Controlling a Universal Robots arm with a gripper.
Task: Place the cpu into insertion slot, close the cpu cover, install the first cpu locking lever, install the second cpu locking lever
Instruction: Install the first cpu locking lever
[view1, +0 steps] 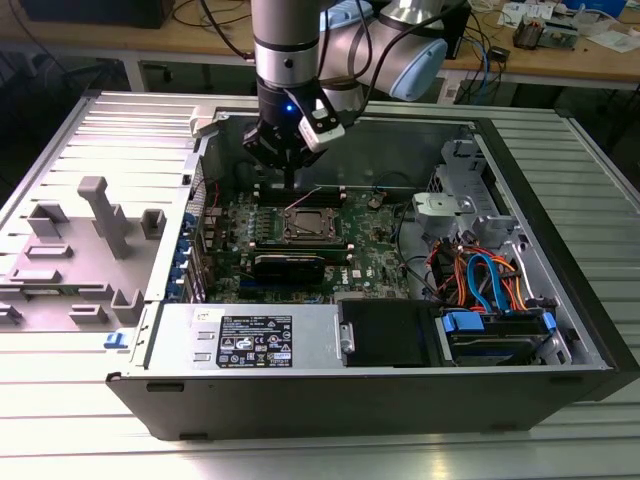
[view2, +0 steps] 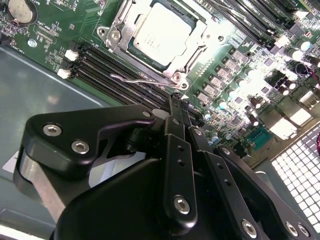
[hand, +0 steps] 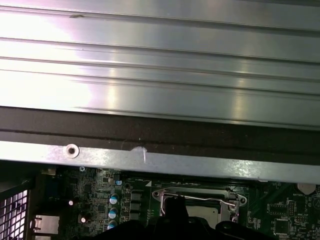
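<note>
Item: cpu (view2: 162, 32), sitting seated in the insertion slot (view2: 177, 77) on the motherboard of an open computer case (view1: 400, 400) lying on the bench (view1: 560, 440). The cpu cover (view2: 121, 22) is lying shut over it, framing its silver top. The gripper (view2: 176, 100), fingers pressed together, is pointing down just beside the socket's corner, near a wire locking lever (view2: 132, 80) standing raised, slanting out over the memory slots.

Arm (view1: 285, 50) points down, end effector (view2: 176, 100) closed tight
</note>
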